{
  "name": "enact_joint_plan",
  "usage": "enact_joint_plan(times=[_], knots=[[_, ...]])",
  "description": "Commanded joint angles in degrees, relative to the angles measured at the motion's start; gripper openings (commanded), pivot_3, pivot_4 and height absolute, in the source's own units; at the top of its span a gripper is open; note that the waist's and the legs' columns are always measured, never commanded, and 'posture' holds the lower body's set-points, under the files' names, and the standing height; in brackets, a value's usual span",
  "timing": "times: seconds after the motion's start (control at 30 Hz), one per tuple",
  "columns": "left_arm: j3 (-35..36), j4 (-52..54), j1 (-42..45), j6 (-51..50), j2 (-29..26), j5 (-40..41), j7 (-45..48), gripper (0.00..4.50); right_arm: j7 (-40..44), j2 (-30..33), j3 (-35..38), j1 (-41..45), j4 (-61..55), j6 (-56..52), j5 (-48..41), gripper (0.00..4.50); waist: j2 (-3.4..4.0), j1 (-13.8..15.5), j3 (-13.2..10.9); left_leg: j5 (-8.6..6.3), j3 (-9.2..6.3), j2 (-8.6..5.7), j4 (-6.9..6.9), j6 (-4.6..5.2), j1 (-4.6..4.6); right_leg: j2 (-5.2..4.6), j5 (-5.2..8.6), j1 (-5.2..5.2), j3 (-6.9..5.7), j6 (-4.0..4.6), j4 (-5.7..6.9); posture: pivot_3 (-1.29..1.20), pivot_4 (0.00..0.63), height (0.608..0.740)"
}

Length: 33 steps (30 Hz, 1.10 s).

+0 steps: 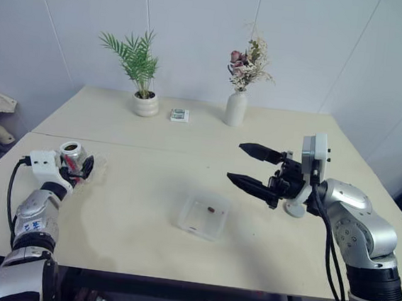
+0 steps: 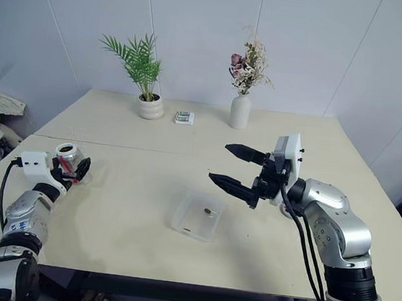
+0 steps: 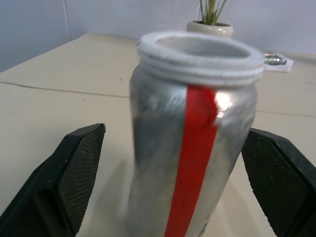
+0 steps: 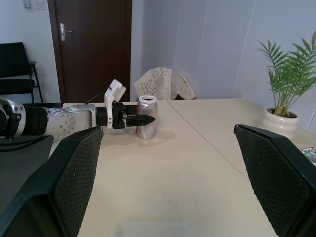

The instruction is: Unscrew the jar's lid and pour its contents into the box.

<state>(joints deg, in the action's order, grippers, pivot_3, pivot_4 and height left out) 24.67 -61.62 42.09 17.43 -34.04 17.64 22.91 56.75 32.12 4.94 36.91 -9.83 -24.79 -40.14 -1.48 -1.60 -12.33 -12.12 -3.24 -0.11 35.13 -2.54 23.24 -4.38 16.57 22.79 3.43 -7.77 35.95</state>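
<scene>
The small silvery metal jar, lidless and red-striped, is cut off at its base between the left gripper's parted fingers, untouched. The right gripper, fingers apart, is held above the shallow clear plastic box on the bench; a white vase and potted palm are seen behind.

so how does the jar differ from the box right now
The jar is a tall silvery cylinder with a red stripe, standing upright with its lid off; the box is shallow, square and clear. The jar stands between the left gripper's open fingers; the box lies apart, untouched. Both are open-topped on the table.
</scene>
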Motion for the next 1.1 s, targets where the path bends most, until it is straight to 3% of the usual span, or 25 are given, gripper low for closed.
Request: enact_joint_plan(times=[0.03, 0.2, 0.47, 0.53, 0.7, 0.83, 1.03, 1.1], knots=[[0.52, 6.47, -1.77, 0.28, -2.74, -0.15, -0.08, 4.48, 0.45, -0.24, 0.73, 1.04, -1.05, 1.01, -0.29, 4.5, 0.0, 0.03, 0.0, 0.0, 0.0, 0.0, 0.0, 0.0, 0.01, 0.0, 0.0, 0.0, 0.0, 0.0, 0.0, 0.0, 0.15, 0.74], [1.27, 24.02, -11.93, -3.37, -2.9, 1.56, 0.42, 4.48, 0.54, -0.28, 1.12, -0.18, -1.83, 0.8, -0.67, 4.5, 0.01, -0.08, 0.01, -0.03, 0.03, 0.05, -0.13, -0.04, -0.02, -0.03, 0.01, 0.02, 0.04, 0.02, -0.08, 0.0, 0.15, 0.74], [4.55, 54.03, -32.58, -17.99, -0.02, 1.33, -9.02, 4.48, 0.6, 0.98, 2.34, -2.86, -3.78, -0.1, -1.44, 4.5, 0.0, -0.12, 0.01, -0.08, 0.02, 0.13, -0.18, -0.06, -0.02, -0.14, 0.05, 0.03, 0.06, 0.11, -0.14, 0.0, 0.15, 0.74], [3.78, 60.25, -36.64, -20.38, -0.39, 1.74, -6.86, 4.48, 0.67, 1.98, 2.76, -3.5, -4.57, -0.71, -1.68, 4.5, 0.0, -0.01, 0.01, -0.1, 0.03, 0.28, -0.19, -0.06, -0.03, -0.17, 0.09, 0.02, 0.05, 0.17, -0.17, 0.0, 0.15, 0.74], [0.28, 70.13, -41.47, -25.02, -4.55, 6.96, 6.69, 4.48, 2.53, 5.94, 3.98, -4.71, -6.2, -2.49, -2.67, 4.5, 0.01, 0.35, 0.02, -0.11, 0.01, 0.37, -0.21, -0.09, 0.0, -0.17, 0.53, 0.0, -0.03, 1.25, -0.33, 0.0, 0.15, 0.74], [-3.26, 69.35, -38.17, -16.05, -15.5, 11.19, 34.04, 4.48, 8.57, 11.96, 3.47, -4.19, -4.37, -2.77, -1.38, 4.5, 0.02, 0.08, 0.02, -0.12, 0.23, 0.57, -0.28, -0.07, 0.02, -0.17, 0.43, -0.07, 0.06, 1.38, -0.71, 0.0, 0.15, 0.74], [-5.82, 64.72, -31.1, -16.29, -18.13, 12.62, 42.94, 4.48, 12.72, 14.79, 2.62, -6.14, -2.83, -0.5, 0.95, 4.5, 0.21, -0.29, 0.13, -0.09, 0.82, 0.85, -0.96, -0.02, -0.06, -0.03, 0.22, -0.03, 0.15, 1.67, -1.43, 0.0, 0.15, 0.74], [-6.38, 64.34, -29.15, -16.91, -17.48, 12.7, 43.27, 4.48, 12.33, 14.76, 3.1, -6.79, -3.51, -0.85, 0.81, 4.5, 0.2, -0.18, 0.12, -0.19, 0.81, 0.9, -0.97, -0.13, -0.01, 0.36, 0.13, 0.11, 0.14, 1.27, -1.28, 0.0, 0.15, 0.74]])
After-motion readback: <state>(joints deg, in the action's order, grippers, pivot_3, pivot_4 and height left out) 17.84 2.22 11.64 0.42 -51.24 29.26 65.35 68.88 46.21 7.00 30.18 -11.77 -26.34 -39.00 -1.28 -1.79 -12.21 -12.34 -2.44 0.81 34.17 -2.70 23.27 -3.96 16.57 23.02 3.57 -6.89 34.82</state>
